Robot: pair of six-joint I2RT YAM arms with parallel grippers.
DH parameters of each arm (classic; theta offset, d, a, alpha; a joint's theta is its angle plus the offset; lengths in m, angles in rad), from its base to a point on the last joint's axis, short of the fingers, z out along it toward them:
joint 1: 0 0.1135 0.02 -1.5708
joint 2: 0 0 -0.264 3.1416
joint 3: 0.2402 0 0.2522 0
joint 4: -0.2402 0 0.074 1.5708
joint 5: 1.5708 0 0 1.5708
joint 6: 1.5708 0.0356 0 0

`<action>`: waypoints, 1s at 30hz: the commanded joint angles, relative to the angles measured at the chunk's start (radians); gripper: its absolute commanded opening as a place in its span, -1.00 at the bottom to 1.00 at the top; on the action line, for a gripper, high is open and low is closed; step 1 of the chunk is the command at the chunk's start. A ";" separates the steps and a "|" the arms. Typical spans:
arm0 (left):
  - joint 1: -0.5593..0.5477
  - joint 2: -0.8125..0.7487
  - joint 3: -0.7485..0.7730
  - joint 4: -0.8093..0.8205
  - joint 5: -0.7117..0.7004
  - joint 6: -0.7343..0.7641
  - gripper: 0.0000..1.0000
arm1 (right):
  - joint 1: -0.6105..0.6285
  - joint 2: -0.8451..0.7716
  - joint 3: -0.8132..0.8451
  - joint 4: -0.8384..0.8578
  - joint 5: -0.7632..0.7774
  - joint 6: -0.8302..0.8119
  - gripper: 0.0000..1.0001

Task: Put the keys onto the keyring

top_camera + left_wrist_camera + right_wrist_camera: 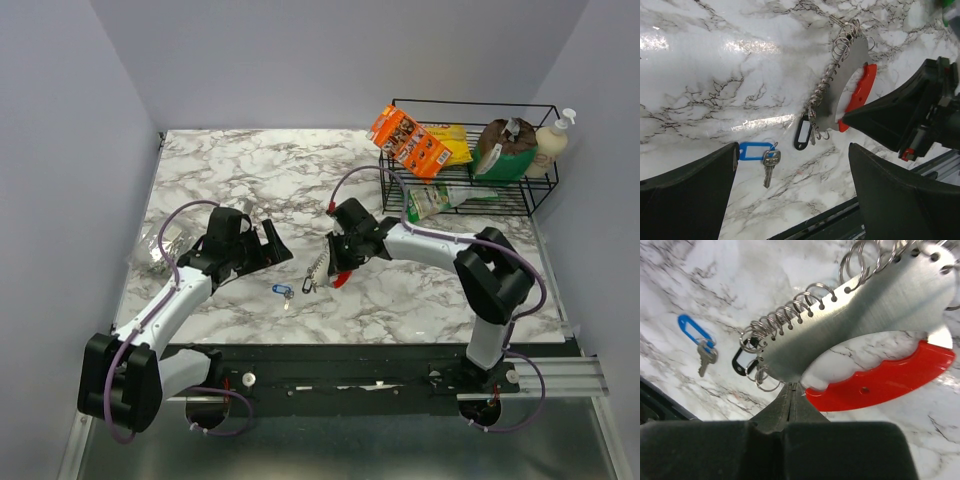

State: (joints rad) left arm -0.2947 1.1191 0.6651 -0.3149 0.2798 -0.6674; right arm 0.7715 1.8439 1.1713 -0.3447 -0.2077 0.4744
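Observation:
The keyring (865, 315) is a brushed steel plate with a row of wire rings along one edge and a red curved handle (885, 380). My right gripper (794, 390) is shut on the plate's lower edge, next to the handle. A black-tagged key (802, 133) hangs from the plate's low end. Another key (770, 167), on a blue tag (752, 151), lies loose on the marble left of the keyring (320, 268). My left gripper (792, 165) hovers open just over it, its left finger (685, 195) beside the tag, holding nothing.
A black wire basket (540, 205) with food packets and a bottle stands at the back right. A crumpled clear-silvery lump (160, 250) lies at the table's left edge. The black front rail (840, 220) runs just beyond the keys.

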 commanded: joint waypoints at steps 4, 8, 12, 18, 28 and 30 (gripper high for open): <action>-0.040 -0.031 -0.021 -0.012 0.041 0.037 0.97 | -0.005 -0.098 -0.001 0.004 0.189 -0.015 -0.99; -0.121 -0.005 -0.030 0.036 0.035 0.006 0.97 | -0.005 -0.034 0.056 -0.098 0.338 -0.028 -0.99; -0.198 0.054 -0.015 0.100 0.029 -0.041 0.97 | -0.012 0.003 0.064 -0.102 0.396 -0.010 -0.99; -0.305 0.195 0.050 0.154 0.021 -0.130 0.97 | -0.012 0.104 0.136 -0.116 0.419 0.001 -0.99; -0.411 0.406 0.103 0.303 0.050 -0.261 0.97 | -0.014 0.032 0.024 -0.139 0.370 -0.011 -0.99; -0.412 0.449 0.122 0.287 0.041 -0.273 0.97 | -0.014 0.009 -0.002 -0.139 0.343 -0.005 -0.99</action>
State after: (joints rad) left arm -0.6926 1.5028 0.7361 -0.0616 0.3149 -0.8841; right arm 0.7635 1.9038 1.2407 -0.4343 0.1688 0.4637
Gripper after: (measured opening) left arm 0.988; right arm 0.010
